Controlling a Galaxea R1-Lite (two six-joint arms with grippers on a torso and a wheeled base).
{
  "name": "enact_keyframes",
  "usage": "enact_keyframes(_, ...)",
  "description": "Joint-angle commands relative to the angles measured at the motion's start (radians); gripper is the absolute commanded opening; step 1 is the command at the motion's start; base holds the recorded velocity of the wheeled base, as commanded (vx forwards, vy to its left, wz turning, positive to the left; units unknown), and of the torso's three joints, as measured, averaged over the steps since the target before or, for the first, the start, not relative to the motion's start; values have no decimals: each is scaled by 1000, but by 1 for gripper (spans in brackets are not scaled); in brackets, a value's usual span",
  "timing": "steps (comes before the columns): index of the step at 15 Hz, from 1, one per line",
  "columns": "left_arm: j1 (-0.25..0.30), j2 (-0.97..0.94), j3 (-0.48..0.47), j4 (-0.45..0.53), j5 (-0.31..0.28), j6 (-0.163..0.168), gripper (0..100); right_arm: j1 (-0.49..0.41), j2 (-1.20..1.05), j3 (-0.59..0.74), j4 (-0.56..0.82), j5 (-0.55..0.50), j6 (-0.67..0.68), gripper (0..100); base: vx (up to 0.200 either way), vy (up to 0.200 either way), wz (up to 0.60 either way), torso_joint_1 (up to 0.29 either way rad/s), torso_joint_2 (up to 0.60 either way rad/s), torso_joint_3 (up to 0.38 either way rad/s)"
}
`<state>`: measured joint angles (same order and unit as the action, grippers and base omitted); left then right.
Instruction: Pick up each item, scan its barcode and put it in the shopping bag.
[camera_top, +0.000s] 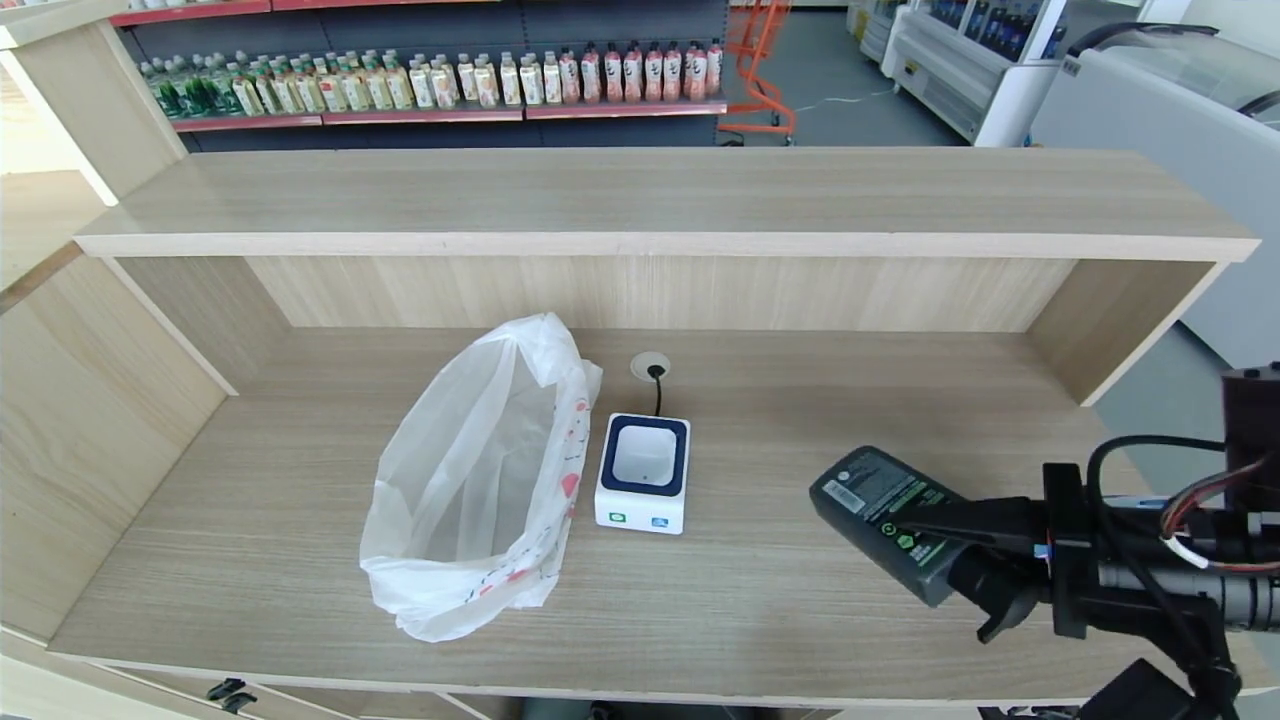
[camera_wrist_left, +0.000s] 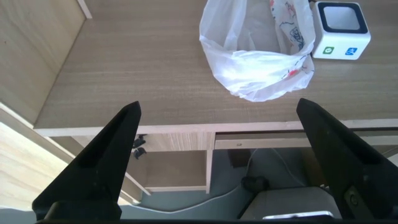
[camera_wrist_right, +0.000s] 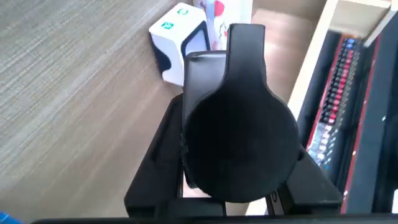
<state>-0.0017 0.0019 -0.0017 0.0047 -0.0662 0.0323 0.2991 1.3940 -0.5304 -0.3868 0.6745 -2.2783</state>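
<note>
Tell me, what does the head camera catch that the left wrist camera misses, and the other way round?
The head view adds the right gripper shut on a dark labelled package, and a bottle shelf behind. The left wrist view adds the open left gripper in front of the counter. Shared: the white shopping bag and the scanner beside it.

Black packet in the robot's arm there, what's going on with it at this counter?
The robot is doing a checkout job. Its right gripper is shut on the black packet, holding it in the air above the wooden counter, off to the right of the small white scanner. The packet is not over the scanner yet. An open shopping bag lies just left of the scanner and looks empty. The left gripper hangs open by the counter's near edge, holding nothing.
</note>
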Motion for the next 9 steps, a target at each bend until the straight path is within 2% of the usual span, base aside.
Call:
enact_keyframes(1,0,0,0,0,0,0,100,69,186,12,-24,89,-196,0,0,0,0,0,0,0)
enact_keyframes(3,0,0,0,0,0,0,100,176,280,15,-87,172,-297,0,0,0,0,0,0,0)
enact_keyframes(5,0,0,0,0,0,0,100,252,376,9,-215,297,-363,0,0,0,0,0,0,0)
enact_keyframes(9,0,0,0,0,0,0,100,259,415,-16,-279,315,-365,0,0,0,0,0,0,0)
